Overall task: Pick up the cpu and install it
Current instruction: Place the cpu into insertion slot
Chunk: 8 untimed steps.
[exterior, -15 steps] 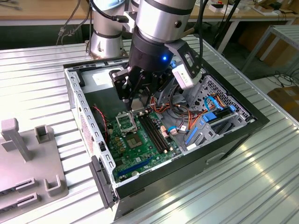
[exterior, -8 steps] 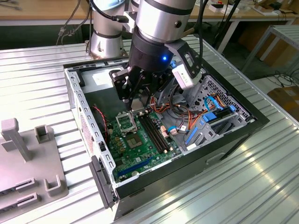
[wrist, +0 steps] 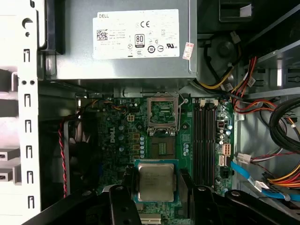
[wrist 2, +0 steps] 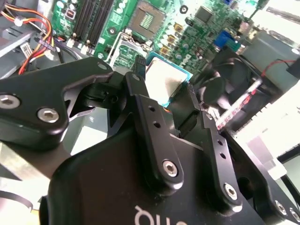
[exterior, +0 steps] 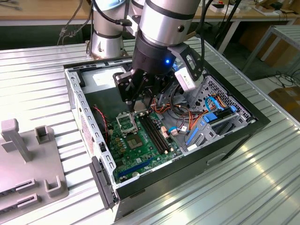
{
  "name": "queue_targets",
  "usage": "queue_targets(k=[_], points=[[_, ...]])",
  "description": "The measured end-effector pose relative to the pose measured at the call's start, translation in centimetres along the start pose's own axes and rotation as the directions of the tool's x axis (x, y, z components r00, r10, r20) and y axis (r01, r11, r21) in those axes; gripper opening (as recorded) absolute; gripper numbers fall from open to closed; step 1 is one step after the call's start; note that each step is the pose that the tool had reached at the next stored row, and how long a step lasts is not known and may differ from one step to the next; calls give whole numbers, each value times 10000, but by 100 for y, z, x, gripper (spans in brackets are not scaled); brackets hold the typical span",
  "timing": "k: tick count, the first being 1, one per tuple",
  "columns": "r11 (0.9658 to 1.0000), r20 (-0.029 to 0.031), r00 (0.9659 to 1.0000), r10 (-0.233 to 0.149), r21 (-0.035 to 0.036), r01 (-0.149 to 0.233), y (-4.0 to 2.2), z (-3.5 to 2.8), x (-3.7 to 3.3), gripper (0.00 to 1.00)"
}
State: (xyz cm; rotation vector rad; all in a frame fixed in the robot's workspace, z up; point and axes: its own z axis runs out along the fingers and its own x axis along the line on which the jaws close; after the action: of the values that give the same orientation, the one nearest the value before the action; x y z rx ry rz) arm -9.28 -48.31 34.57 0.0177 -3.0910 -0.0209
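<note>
a: what did the hand (wrist: 156, 183) have?
b: its two matte black fingers (wrist: 124, 201) were clamped on the cpu (wrist: 156, 180), a flat square with a dull grey metal lid and a thin teal rim.
a: and where was that?
b: up in the air over the green motherboard (wrist: 117, 136), inside the open steel case (exterior: 75, 89) on the ribbed metal table (exterior: 225, 187). it was near the square, metal-framed socket (wrist: 163, 112), but apart from it.

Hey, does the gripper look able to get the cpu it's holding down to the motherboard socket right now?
Probably yes. The gripper holds the cpu over the motherboard, and the socket looks uncovered close by. The cables sit off to one side, not across the way.
</note>
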Motion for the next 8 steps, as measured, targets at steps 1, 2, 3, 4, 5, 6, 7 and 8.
queue_targets(k=[1,2,3,4,5,6,7,8], points=[[10000,0,10000,-2,1,2,0,22,-35,47],[10000,0,10000,-2,1,2,0,39,-64,47],[10000,0,10000,-3,1,3,0,56,-95,47],[10000,0,10000,-4,1,4,0,73,-128,47],[10000,0,10000,-5,0,5,0,90,-160,47],[10000,0,10000,-6,0,6,-1,107,-185,47],[10000,-1,10000,-4,1,4,-1,124,-195,47],[10000,-1,10000,-4,1,4,-11,141,-196,47]])
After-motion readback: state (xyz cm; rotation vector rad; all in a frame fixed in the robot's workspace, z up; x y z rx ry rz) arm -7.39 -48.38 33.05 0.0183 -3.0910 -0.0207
